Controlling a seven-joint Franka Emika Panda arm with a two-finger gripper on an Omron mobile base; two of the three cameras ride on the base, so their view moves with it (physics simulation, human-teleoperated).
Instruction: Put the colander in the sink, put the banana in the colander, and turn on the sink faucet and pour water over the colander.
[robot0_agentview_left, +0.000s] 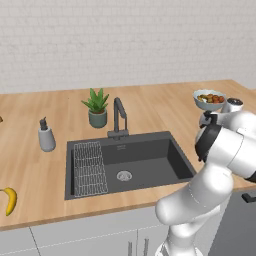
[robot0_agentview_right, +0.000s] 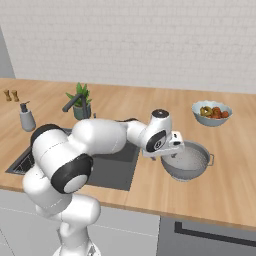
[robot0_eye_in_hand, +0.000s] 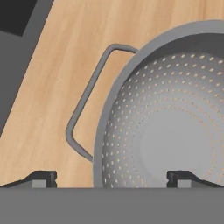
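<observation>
On the wooden bench (robot0_agentview_right: 235, 185), right of the sink (robot0_agentview_right: 117, 167), stood the colander (robot0_agentview_right: 190, 161), and the open gripper (robot0_eye_in_hand: 111, 177) straddled its rim, so it probably needed lowering squarely before closing firmly.

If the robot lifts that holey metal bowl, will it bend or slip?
The colander looks like stiff metal, so it probably won't bend. Its smooth rim might slip between the open fingers. Being thin and full of holes, it's likely light, and its round bottom may rock if nudged.
</observation>
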